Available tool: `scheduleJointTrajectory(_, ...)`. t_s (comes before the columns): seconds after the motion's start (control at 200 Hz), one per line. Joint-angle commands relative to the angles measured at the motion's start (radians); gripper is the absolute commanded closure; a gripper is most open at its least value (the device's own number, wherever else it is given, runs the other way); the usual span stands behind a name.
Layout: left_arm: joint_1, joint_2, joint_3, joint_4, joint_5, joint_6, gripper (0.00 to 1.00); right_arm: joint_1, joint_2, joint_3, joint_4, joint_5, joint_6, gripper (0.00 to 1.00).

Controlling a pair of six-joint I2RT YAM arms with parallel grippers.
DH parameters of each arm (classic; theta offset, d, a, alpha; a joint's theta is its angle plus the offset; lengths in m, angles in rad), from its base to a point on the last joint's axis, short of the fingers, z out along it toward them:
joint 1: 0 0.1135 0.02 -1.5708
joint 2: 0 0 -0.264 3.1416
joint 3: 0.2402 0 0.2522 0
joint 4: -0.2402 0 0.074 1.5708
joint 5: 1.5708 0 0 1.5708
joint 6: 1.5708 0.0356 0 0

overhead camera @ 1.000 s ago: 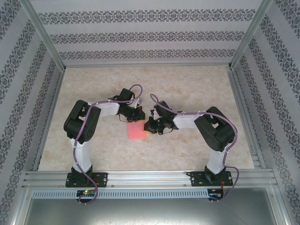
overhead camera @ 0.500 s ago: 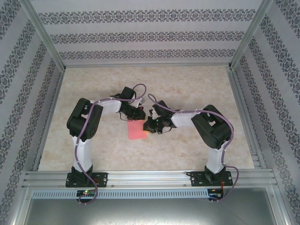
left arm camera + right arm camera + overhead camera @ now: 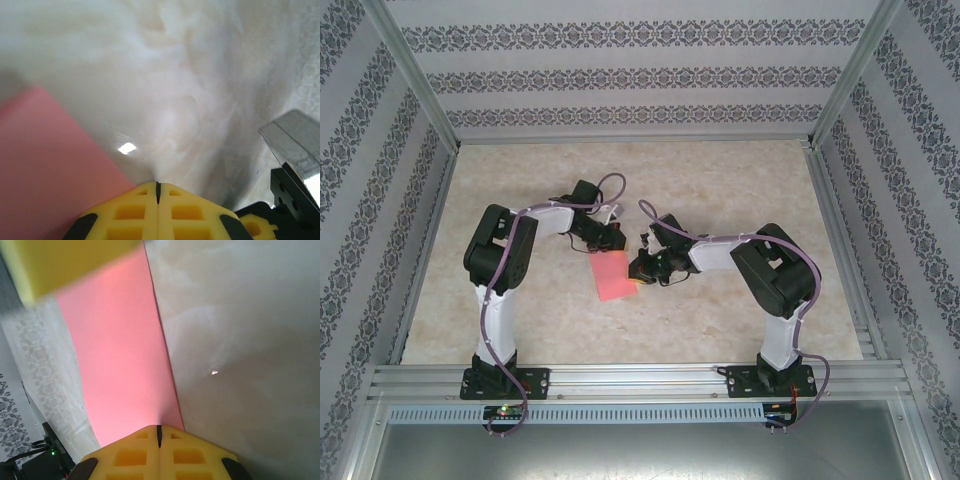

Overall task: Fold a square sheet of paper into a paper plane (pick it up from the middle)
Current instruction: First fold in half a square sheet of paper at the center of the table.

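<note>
table [image 3: 740, 180] marble | paper [image 3: 613, 278] flat mid-table, between both grippers | left gripper [image 3: 157, 189] jaws together beside its corner | right gripper [image 3: 159, 431] jaws together at its edge; pinched or not, I can't tell | risk: closed tips drag the thin sheet, skewing my fold

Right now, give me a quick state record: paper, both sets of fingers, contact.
paper: pink sheet on the table, between the two arms
shape: rectangle seen from above, not yet a dart
left gripper: fingers shut, by the sheet's far end
right gripper: fingers shut, at the sheet's right edge
grip on sheet: cannot tell for either
</note>
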Motion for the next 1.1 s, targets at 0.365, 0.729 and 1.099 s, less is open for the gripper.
scheduleJointTrajectory(0.365,0.143,0.108,0.154,-0.016,-0.114,0.017,1.0,0.012,0.024,-0.075,-0.217,0.046,-0.009,1.0)
scheduleJointTrajectory(0.729,0.143,0.093,0.217,-0.029,-0.111,-0.021,1.0,0.042,0.007,-0.058,-0.153,0.022,0.028,1.0)
scheduleJointTrajectory(1.099,0.079,-0.183,-0.084,0.205,-0.171,-0.255,1.0,0.009,-0.015,0.152,-0.065,0.021,-0.014,1.0)
